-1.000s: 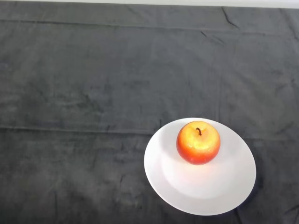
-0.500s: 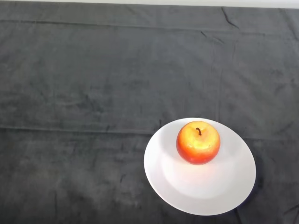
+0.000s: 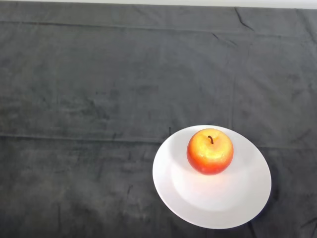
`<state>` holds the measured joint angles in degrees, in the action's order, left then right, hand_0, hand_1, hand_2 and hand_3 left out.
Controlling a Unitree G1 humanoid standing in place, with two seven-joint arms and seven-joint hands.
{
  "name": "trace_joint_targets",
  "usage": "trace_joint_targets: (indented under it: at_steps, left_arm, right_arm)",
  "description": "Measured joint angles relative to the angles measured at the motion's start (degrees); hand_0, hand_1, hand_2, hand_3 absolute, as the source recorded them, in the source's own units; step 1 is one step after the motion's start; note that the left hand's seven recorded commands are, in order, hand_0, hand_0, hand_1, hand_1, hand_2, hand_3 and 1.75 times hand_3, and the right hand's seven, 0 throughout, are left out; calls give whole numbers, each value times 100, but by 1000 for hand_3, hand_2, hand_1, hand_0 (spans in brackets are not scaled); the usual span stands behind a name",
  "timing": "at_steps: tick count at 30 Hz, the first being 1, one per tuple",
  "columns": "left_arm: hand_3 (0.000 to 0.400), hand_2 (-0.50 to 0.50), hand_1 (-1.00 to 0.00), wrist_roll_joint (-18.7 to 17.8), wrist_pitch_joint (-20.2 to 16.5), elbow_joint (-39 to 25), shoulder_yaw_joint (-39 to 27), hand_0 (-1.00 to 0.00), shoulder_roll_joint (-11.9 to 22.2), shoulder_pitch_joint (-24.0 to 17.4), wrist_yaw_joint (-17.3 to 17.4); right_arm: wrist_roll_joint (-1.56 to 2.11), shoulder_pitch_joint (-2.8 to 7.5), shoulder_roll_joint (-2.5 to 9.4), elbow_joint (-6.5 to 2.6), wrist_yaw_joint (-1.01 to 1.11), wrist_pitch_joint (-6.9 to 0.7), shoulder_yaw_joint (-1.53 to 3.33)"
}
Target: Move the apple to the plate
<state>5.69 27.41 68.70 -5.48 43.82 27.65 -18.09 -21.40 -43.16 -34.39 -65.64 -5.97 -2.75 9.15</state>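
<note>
The apple [image 3: 210, 151] sat on the white plate [image 3: 198, 203] in the lower right of the frame, upright with its dark stem pointing up, resting toward the plate's upper part rather than dead centre. Judging by that, the task's aim looked already met: the fruit was carried wholly by the plate, none of it hanging over the rim, and it seemed settled in the shallow well where a round thing would be least likely to roll off. The plate itself lay flat on the surface [image 3: 89, 99], which was covered by a dark, slightly creased cloth filling nearly all of the view, with a thin pale strip along the top edge. By count there was one apple and one plate, and nothing else stood on the cloth. No part of the robot showed anywhere in the frame, so the state of the hand could not be told; nothing touched or held the apple.
</note>
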Motion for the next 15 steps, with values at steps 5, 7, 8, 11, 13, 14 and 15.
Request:
trace_joint_targets:
  at_steps: [5,7,8,11,13,14,15]
  left_arm:
    - [0,0,0,1,-12,-1,-2,0,0,0,0]
    - [0,0,0,2,-12,-2,-3,0,0,0,0]
    - [0,0,0,2,-12,-2,-3,0,0,0,0]
    - [0,0,0,3,-12,-6,-13,0,0,0,0]
    - [0,0,0,4,-11,-8,-17,0,0,0,0]
    - [0,0,0,4,-11,-8,-17,0,0,0,0]
    - [0,0,0,4,-11,-9,-17,0,0,0,0]
  right_arm:
    - [0,0,0,0,0,0,0]
    - [0,0,0,0,0,0,0]
    - [0,0,0,0,0,0,0]
    - [0,0,0,0,0,0,0]
    - [0,0,0,0,0,0,0]
    - [0,0,0,0,0,0,0]
    - [0,0,0,0,0,0,0]
